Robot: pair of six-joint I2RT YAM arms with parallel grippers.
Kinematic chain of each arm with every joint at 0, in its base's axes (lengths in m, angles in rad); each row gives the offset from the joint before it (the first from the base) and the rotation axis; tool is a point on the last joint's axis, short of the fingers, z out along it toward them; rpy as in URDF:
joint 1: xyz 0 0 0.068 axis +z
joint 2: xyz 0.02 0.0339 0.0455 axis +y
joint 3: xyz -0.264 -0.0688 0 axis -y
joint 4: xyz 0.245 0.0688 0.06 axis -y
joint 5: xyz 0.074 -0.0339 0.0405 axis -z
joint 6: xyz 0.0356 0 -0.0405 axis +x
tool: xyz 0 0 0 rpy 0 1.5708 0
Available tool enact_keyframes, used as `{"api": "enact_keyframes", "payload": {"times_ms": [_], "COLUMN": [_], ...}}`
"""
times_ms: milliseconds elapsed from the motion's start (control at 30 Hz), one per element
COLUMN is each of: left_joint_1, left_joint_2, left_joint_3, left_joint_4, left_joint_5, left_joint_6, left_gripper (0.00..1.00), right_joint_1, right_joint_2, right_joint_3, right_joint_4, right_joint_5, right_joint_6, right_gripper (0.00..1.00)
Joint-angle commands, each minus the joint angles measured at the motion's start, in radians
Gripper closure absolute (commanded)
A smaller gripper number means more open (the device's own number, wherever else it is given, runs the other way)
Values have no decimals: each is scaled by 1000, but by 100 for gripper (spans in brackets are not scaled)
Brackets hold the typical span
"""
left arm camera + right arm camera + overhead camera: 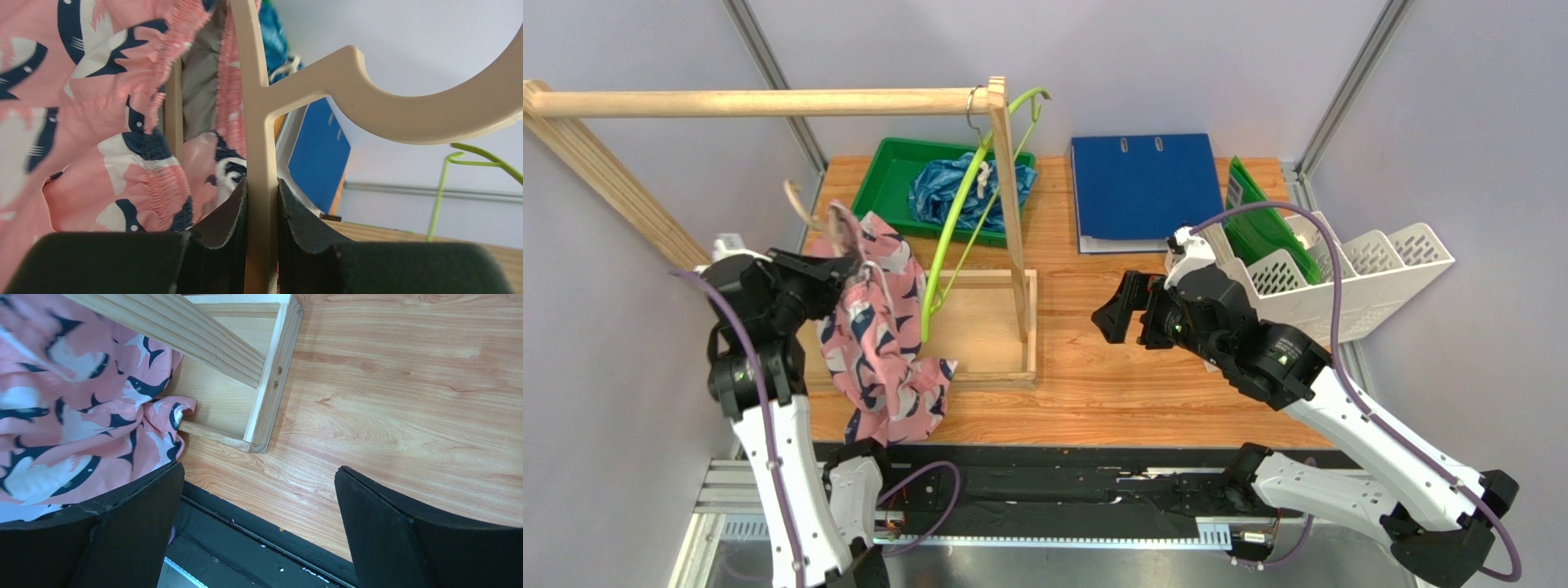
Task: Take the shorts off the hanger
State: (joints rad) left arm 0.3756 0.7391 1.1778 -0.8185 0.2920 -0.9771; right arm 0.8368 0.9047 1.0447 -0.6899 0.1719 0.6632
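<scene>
**Arms and grippers: two.**
- The left gripper (pixel 263 205) is narrowed to a slit. Its two black pads clamp the flat stem of the beige hanger (pixel 256 122), one on each face. It holds the hanger raised above the left side of the table (pixel 1136 380).
- The right gripper (pixel 259 471) stands with its jaws fully apart and holds nothing. It hovers over bare tabletop right of the rack's base frame (pixel 989 325), well apart from the shorts.

**Shorts: two pairs.**
- The pink shorts (pixel 879 343), printed with dark-blue and white shapes, hang from the beige hanger. Their gathered waistband is bunched against its bars. The fabric drops to the near left part of the table, and its edge lies over the middle of the base frame's near side.
- The blue-teal shorts (pixel 952 184) lie crumpled in the green tray (pixel 891 165) at the far left of the table.

**Hangers: two.**
- One is the beige hanger in the left grip.
- The other is a lime-green hanger (pixel 955 221), hooked on the right end of the wooden rail (pixel 756 102) and tilted down toward the base frame.

**Other items: one of each.**
- A blue binder (pixel 1143 190) lies flat at the far centre.
- A white file rack (pixel 1369 276) stands at the right edge, with a green folder (pixel 1259 221) in it.
</scene>
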Motion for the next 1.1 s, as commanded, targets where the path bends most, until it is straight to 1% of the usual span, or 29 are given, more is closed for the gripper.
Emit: {"api": "enact_keyframes", "payload": {"times_ms": [0,33,100,133,167,233,267,333,367,433,467,500,567,600,667,700,767,800,833,900,1067], "left_joint_1": [6,5,6,3,2,-23,-35,-62,-66,-67,-66,-66,-64,-66,-66,-64,-64,-64,-64,-66,-66], "left_joint_2": [20,8,-10,-41,-62,-99,-98,-107,-107,-104,-103,-103,-101,-96,-92,-87,-83,-76,-70,-63,-60], "left_joint_3": [-223,-254,-323,-345,-386,-420,-428,-449,-457,-449,-445,-440,-425,-419,-400,-396,-395,-399,-403,-408,-396], "left_joint_4": [352,408,453,461,467,447,429,391,389,365,354,346,335,319,286,259,256,255,255,259,263], "left_joint_5": [312,332,334,323,312,293,289,274,273,257,250,243,230,231,217,211,205,207,211,220,214], "left_joint_6": [-231,-253,-297,-313,-351,-374,-377,-397,-419,-420,-417,-416,-416,-413,-413,-411,-425,-434,-451,-466,-488], "left_gripper": [100,100,100,100,100,100,100,100,100,100,100,100,100,100,100,100,100,100,100,100,100], "right_joint_1": [2,2,2,2,7,28,77,140,216,298,377,413,497,518,573,588,626,634,639,644,657], "right_joint_2": [7,7,7,10,22,46,77,118,138,209,239,299,370,435,483,503,539,548,572,600,703], "right_joint_3": [-32,-41,-75,-84,-97,-107,-104,-86,-80,-66,-45,-31,24,43,86,89,90,84,84,98,170], "right_joint_4": [61,87,124,177,208,278,297,348,371,450,476,521,543,555,570,614,668,734,757,797,816], "right_joint_5": [-37,-47,-118,-153,-235,-271,-265,-247,-211,-174,-108,-79,15,35,111,129,158,166,175,186,198], "right_joint_6": [9,4,-20,-31,-43,-51,-57,-92,-105,-155,-181,-227,-269,-286,-335,-355,-395,-407,-415,-416,-474], "right_gripper": [0,0,0,0,1,1,1,2,2,1,1,2,2,4,6,6,6,6,6,6,7]}}
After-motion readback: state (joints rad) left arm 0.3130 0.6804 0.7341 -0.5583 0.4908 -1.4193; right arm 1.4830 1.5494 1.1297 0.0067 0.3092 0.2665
